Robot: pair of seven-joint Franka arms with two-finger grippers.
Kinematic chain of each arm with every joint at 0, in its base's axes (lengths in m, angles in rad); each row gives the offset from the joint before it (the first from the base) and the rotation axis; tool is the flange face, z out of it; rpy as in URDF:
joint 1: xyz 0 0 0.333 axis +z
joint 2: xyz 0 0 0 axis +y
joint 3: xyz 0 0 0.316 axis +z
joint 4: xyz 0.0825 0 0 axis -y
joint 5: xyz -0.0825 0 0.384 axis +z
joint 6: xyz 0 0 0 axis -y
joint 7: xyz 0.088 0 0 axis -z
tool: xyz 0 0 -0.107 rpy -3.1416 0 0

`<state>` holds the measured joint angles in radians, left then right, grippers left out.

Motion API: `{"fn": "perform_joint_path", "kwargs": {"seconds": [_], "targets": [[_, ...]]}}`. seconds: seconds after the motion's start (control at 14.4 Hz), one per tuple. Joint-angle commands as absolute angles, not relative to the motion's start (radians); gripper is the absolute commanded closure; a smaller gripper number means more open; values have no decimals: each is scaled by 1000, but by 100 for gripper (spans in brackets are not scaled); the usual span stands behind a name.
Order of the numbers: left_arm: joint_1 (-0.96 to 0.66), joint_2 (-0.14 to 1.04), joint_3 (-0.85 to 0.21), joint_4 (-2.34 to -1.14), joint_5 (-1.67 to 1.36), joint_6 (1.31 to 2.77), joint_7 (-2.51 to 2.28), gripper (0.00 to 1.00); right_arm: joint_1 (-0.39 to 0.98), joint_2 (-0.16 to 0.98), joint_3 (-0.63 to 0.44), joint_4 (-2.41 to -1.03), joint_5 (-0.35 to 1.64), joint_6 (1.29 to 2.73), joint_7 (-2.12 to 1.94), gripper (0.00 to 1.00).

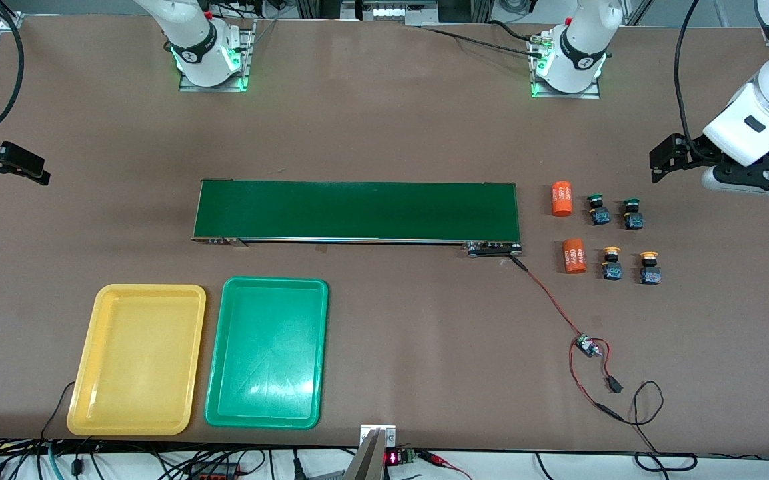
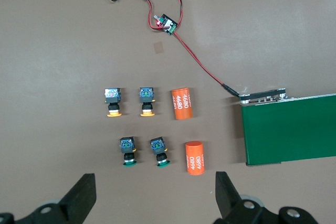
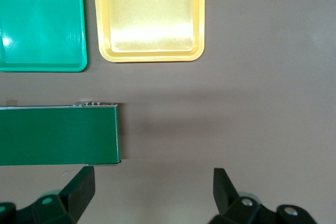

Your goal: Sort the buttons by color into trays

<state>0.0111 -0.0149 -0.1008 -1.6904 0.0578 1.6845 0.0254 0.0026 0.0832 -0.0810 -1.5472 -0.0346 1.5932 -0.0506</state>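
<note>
Two green-capped buttons [image 1: 598,210] [image 1: 632,213] and two yellow-capped buttons [image 1: 612,263] [image 1: 650,267] lie on the table at the left arm's end. The yellow-capped pair lies nearer the front camera. My left gripper [image 1: 666,160] hangs open and empty over bare table beside the green-capped pair. In its wrist view the left gripper [image 2: 155,179] sits close to the green-capped buttons [image 2: 127,151] [image 2: 159,151], with the yellow-capped ones [image 2: 113,102] [image 2: 146,100] farther off. The yellow tray [image 1: 138,360] and the green tray [image 1: 268,353] lie empty side by side at the right arm's end. My right gripper [image 1: 24,167] [image 3: 153,179] waits open over bare table by the belt's end.
A long dark-green conveyor belt [image 1: 358,210] [image 3: 58,135] [image 2: 291,129] runs across the table's middle. Two orange cylinders printed 4680 [image 1: 561,199] [image 1: 575,257] lie between the belt and the buttons. A red-and-black cable with a small circuit board [image 1: 586,345] trails from the belt's end toward the front camera.
</note>
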Motion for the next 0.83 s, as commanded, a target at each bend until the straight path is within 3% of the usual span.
{"fn": "perform_joint_path", "kwargs": {"seconds": [0.0, 0.76], "targets": [[5, 2, -97, -1655, 43, 1658, 43, 0, -2, 67, -77, -1555, -23, 1598, -41, 0], [2, 11, -97, -1655, 43, 1634, 29, 0, 2, 67, -77, -1560, -21, 1598, -41, 0]]}}
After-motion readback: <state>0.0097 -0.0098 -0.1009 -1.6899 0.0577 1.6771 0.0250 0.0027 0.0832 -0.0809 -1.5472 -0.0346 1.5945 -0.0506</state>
